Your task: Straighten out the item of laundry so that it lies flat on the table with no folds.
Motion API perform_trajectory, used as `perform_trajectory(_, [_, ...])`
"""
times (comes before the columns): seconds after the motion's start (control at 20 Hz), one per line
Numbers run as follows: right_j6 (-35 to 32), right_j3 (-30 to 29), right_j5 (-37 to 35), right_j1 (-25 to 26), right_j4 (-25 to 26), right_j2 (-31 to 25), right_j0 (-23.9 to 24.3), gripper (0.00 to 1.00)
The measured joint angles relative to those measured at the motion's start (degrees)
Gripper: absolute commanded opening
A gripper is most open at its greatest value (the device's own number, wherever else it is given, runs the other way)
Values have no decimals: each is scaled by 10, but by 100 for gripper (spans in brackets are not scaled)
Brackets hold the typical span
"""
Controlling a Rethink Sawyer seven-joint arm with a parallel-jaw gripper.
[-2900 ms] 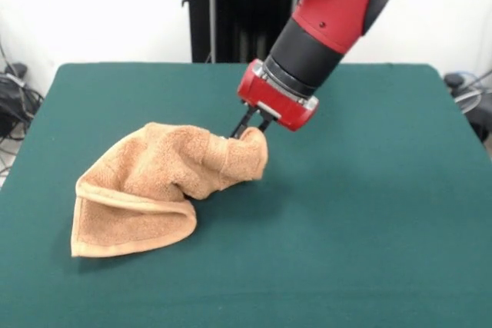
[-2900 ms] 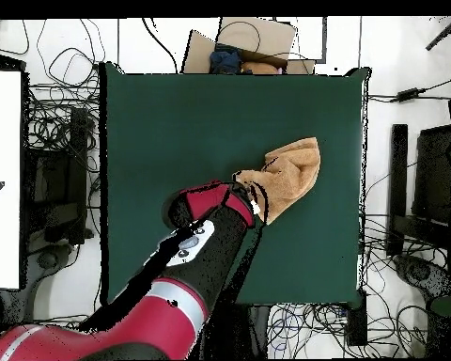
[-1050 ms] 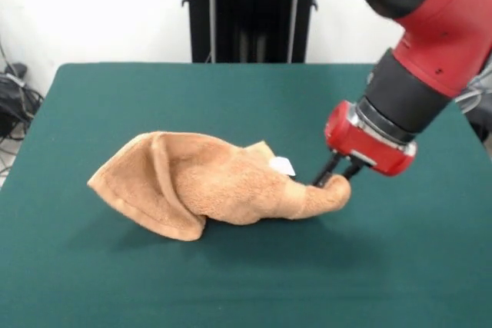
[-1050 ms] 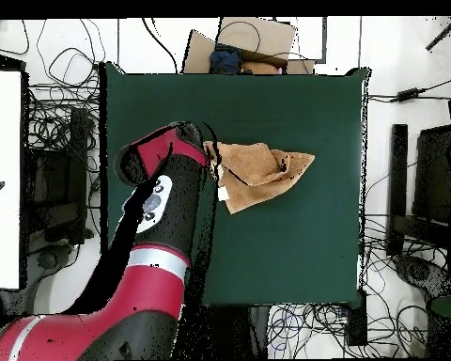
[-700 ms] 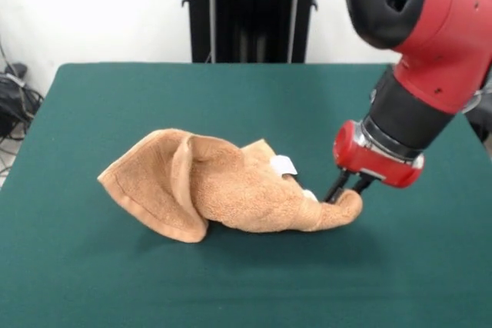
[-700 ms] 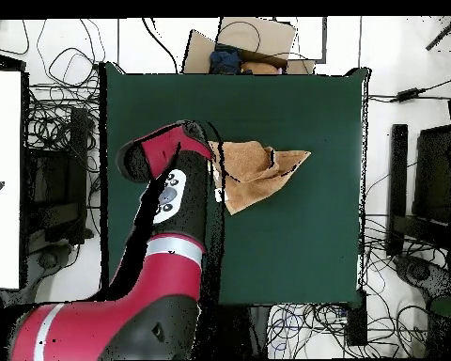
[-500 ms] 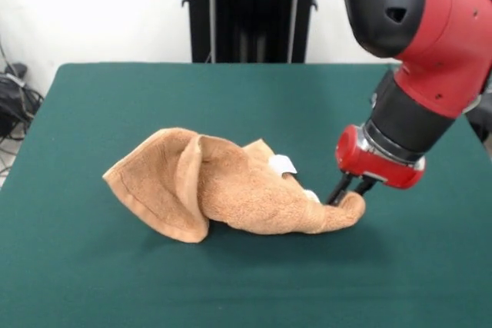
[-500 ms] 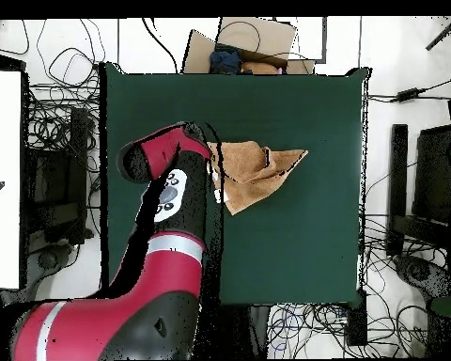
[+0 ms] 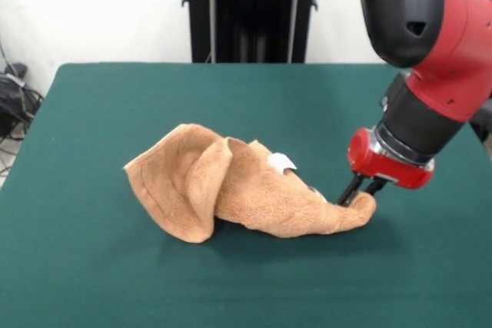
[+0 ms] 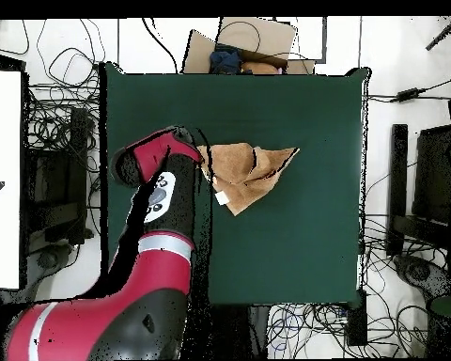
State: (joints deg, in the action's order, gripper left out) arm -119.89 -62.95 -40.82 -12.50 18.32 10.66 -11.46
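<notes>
I've got the gripper (image 9: 361, 196) clamped on one corner of the towel (image 9: 231, 186), black fingers closed tight on the cloth, tip of the corner bunched right at the fingertips. That pinch sits low, at or just above the table (image 9: 115, 97); I can't tell if the corner actually touches the top.

Front view: towel is a crumpled cone, narrow end in the gripper on the picture's right, wide end flared on the left. The wide end stands up as a big fold with a banded edge curling round it. Small white tag (image 9: 281, 162) shows on the upper side, about midway between the fold and the gripper. A second pale spot sits closer to the fingers; too small for me to identify.

Overhead view: towel (image 10: 248, 174) lies near table centre, wedge-shaped, pointed end toward the right, tag (image 10: 222, 198) at its lower left edge. Arm's red wrist (image 10: 159, 155) is just beside the towel's left end and covers the gripper there. Green table (image 10: 304, 244) is bare around it.

Towel is not flat: several layers overlap.
</notes>
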Motion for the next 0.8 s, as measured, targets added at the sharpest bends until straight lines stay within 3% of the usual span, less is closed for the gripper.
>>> perform_trajectory(0.5, [0, -1, 0, -3, 10, 4, -12, 0])
perform_trajectory(0.8, [0, -8, 1, -6, 31, 27, -57, 0])
